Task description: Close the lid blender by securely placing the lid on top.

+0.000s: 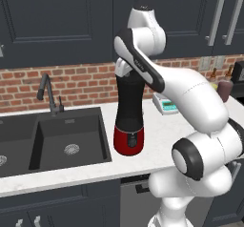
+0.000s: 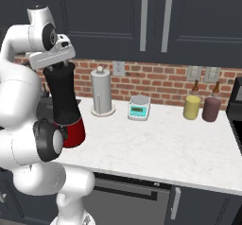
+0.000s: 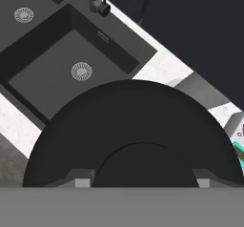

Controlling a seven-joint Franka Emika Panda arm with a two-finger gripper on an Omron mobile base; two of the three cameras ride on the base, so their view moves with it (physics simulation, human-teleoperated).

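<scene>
The blender has a tall black jar on a glossy red base and stands on the white counter just right of the sink; the jar also shows in the right base view. My gripper sits directly over the jar's top. In the hand view the black round lid spreads wide beneath the hand. Its central knob lies between the fingertips, so my gripper is shut on it. The lid hides the jar mouth, and I cannot tell whether it is seated.
A dark double sink with a faucet lies left of the blender. A grey-and-teal scale, a paper towel holder, a yellow bottle and a maroon bottle stand along the brick wall.
</scene>
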